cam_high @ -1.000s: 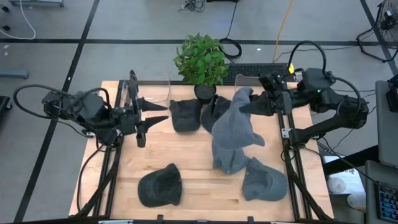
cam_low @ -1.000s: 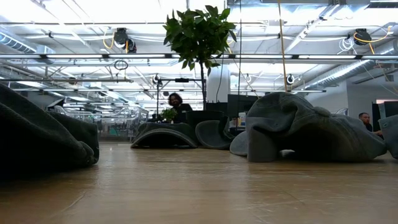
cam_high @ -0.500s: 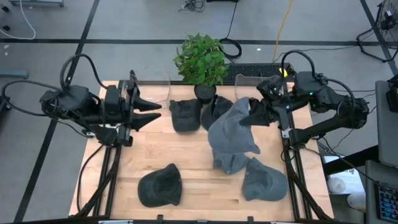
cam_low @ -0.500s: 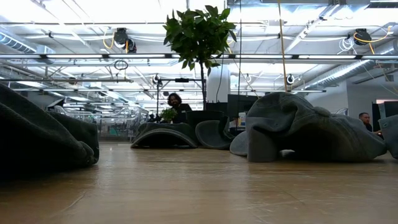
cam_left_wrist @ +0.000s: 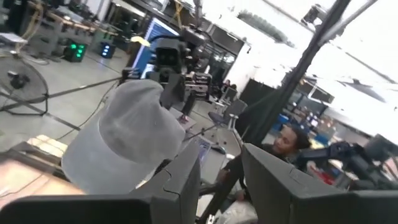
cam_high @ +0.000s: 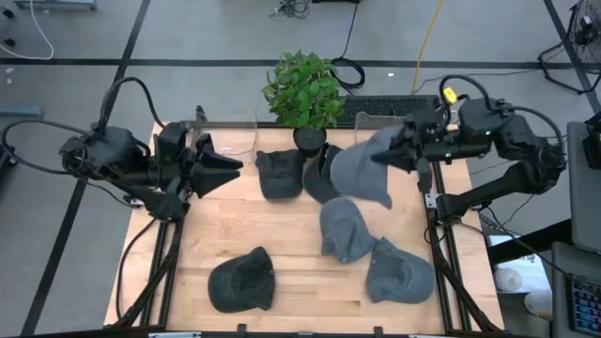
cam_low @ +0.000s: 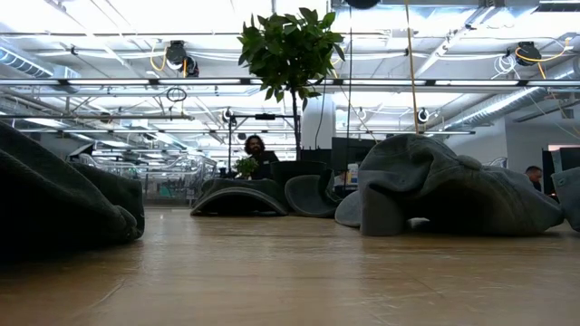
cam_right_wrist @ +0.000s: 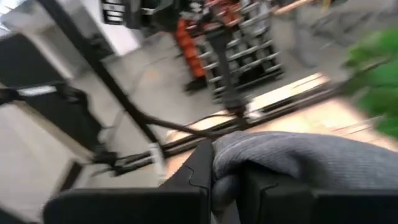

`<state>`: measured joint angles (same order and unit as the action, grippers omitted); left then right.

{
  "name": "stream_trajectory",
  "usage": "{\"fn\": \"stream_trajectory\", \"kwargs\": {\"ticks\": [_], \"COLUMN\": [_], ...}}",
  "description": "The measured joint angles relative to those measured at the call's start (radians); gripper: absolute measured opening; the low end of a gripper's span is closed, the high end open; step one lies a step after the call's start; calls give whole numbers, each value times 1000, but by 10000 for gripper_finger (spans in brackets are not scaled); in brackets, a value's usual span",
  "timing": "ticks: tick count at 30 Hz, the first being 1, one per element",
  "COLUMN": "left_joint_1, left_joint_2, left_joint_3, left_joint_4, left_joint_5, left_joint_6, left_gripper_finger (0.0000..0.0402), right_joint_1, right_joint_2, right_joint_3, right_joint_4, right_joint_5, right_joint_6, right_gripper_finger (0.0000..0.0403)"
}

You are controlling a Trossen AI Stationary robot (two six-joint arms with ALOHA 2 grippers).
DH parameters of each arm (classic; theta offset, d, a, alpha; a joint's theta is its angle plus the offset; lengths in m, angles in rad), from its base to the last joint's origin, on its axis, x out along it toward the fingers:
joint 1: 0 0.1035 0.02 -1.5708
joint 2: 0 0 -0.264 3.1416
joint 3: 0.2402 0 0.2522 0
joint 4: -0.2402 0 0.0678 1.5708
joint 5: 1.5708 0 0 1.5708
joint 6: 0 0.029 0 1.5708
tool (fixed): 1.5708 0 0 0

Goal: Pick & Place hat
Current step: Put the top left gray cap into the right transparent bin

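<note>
The wooden table (cam_high: 282, 235) carries perhaps five dark hats (cam_high: 241, 280) and a potted plant (cam_high: 305, 94).

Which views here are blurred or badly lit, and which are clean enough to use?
High view: sharp and evenly lit, the lifted hat clear in the right gripper. Low view: bright ceiling lights leave the near hats in dark silhouette. Right wrist view: heavily motion-blurred, only the grey hat between the fingers reads. Left wrist view: soft, background overexposed.
</note>
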<state>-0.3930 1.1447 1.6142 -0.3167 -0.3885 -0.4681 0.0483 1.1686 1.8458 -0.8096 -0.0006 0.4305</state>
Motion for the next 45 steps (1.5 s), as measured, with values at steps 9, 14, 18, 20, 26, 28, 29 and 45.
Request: {"fn": "stream_trajectory", "kwargs": {"ticks": [9, 14, 18, 20, 26, 28, 29, 45], "left_joint_1": [6, 11, 23, 31, 52, 59, 62, 105], "left_joint_2": [-10, -10, -10, -11, -14, -14, -14, -14], "left_joint_3": [0, 0, 0, 0, 0, 0, 0, 0], "left_joint_4": [1, 1, -1, -1, -2, -2, -2, -54], "left_joint_5": [-48, -52, -54, -56, -55, -55, -55, -54], "left_joint_6": [35, 74, 95, 96, 97, 97, 97, 98], "left_gripper_finger": [127, 127, 127, 127, 127, 127, 127, 127], "right_joint_1": [-62, -163, -262, -311, -471, -528, -555, -935], "right_joint_2": [10, 9, 14, 22, 62, 71, 75, 199], "right_joint_3": [105, 152, 152, 152, 152, 152, 152, 152], "right_joint_4": [-222, -310, -377, -426, -545, -559, -570, -642], "right_joint_5": [50, 51, 50, 50, 16, -15, -27, -24], "right_joint_6": [-218, -366, -496, -557, -742, -800, -831, -1270], "right_gripper_finger": [24, 24, 24, 24, 24, 24, 24, 24]}}
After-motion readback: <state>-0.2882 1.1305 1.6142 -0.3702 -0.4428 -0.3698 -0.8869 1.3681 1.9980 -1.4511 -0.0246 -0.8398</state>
